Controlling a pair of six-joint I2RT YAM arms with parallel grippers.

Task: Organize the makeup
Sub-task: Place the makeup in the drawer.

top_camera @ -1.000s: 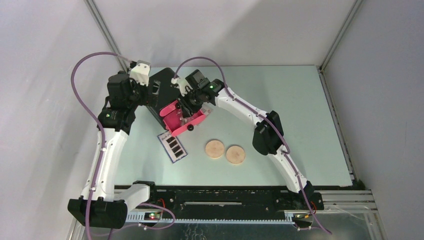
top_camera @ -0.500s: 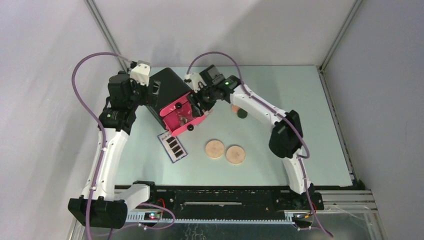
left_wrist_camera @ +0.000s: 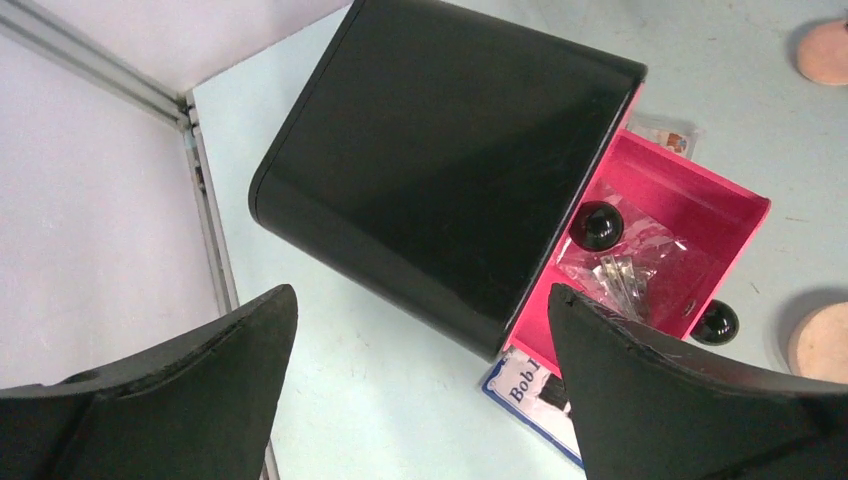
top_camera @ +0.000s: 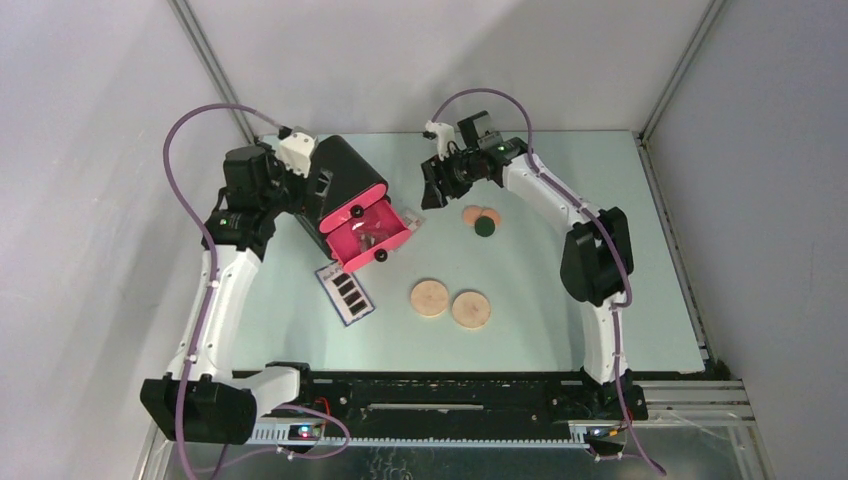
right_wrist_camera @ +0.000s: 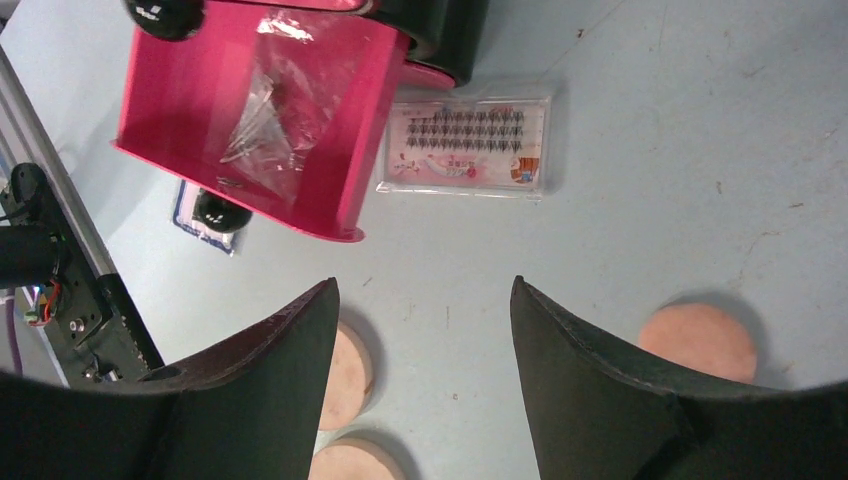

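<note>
The black box (top_camera: 347, 180) has one pink drawer (top_camera: 368, 237) pulled out, with a clear packet (right_wrist_camera: 268, 110) lying in it. A clear lash packet (right_wrist_camera: 465, 150) lies on the table beside the drawer. The flat palette (top_camera: 347, 293) lies in front of the box. Two tan discs (top_camera: 430, 298) (top_camera: 470, 309) sit mid-table. The peach round (top_camera: 471, 213) and dark-green round (top_camera: 485, 227) touch each other right of the drawer. My left gripper (left_wrist_camera: 422, 295) is open behind the box, off it. My right gripper (right_wrist_camera: 424, 282) is open and empty, above the table between the drawer and the rounds. No sticks show.
The box stands at the far left corner, close to the metal frame rail (left_wrist_camera: 205, 215). The arm bases and a black rail (top_camera: 430, 395) line the near edge. Walls close in the left, back and right sides.
My right gripper has pulled back out of the drawer and moved right and away, uncovering the peach and green rounds. The left arm has shifted slightly.
</note>
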